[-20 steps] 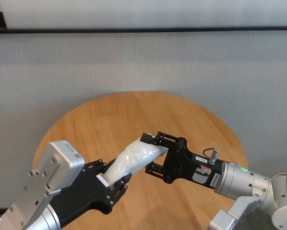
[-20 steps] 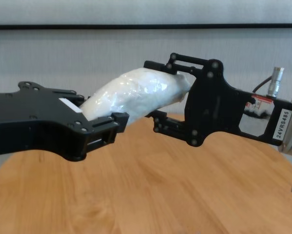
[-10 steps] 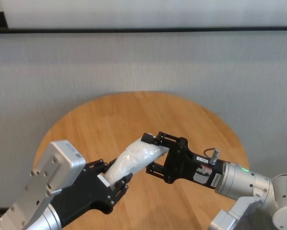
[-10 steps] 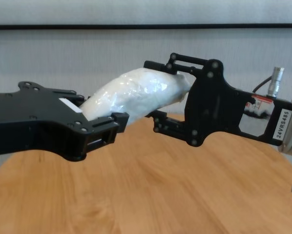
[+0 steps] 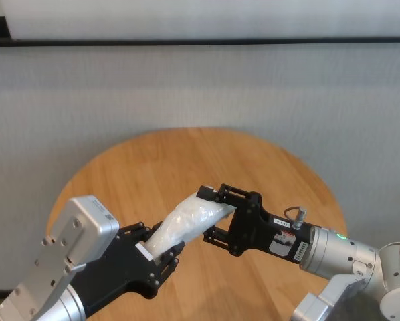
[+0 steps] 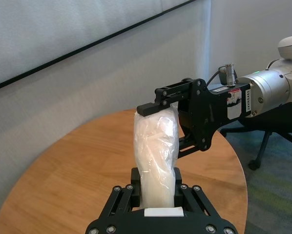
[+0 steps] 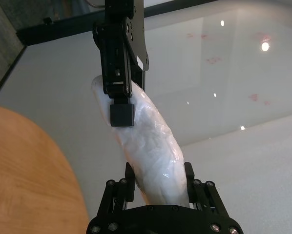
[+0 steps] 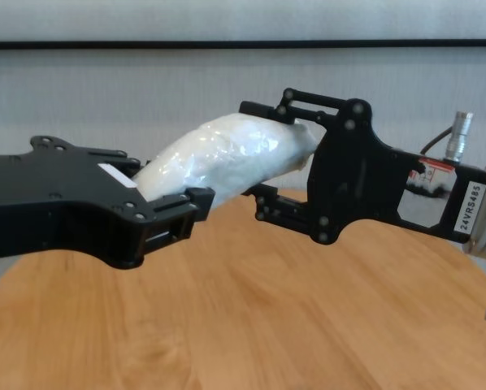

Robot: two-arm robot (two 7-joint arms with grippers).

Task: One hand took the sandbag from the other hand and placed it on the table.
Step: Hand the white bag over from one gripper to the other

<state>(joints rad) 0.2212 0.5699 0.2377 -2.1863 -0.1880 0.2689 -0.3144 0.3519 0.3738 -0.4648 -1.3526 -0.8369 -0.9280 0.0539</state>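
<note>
The white crinkly sandbag (image 5: 186, 224) hangs in the air above the round wooden table (image 5: 186, 160), held at both ends. My left gripper (image 5: 163, 251), broad and black with a small white sticker, is shut on its near, lower end. My right gripper (image 5: 210, 214), with open linkage fingers and the 24VR8485 label, has its fingers closed on the far, upper end. In the chest view the sandbag (image 8: 219, 158) bridges the left gripper (image 8: 166, 183) and the right gripper (image 8: 267, 154). The left wrist view shows the sandbag (image 6: 156, 156) between my left fingers; the right wrist view shows the sandbag (image 7: 146, 141) between my right fingers.
The tabletop (image 8: 251, 309) lies bare below the sandbag. A grey wall with a dark strip stands behind the table. An office chair base (image 6: 263, 146) stands on the floor beyond the table's edge on the right arm's side.
</note>
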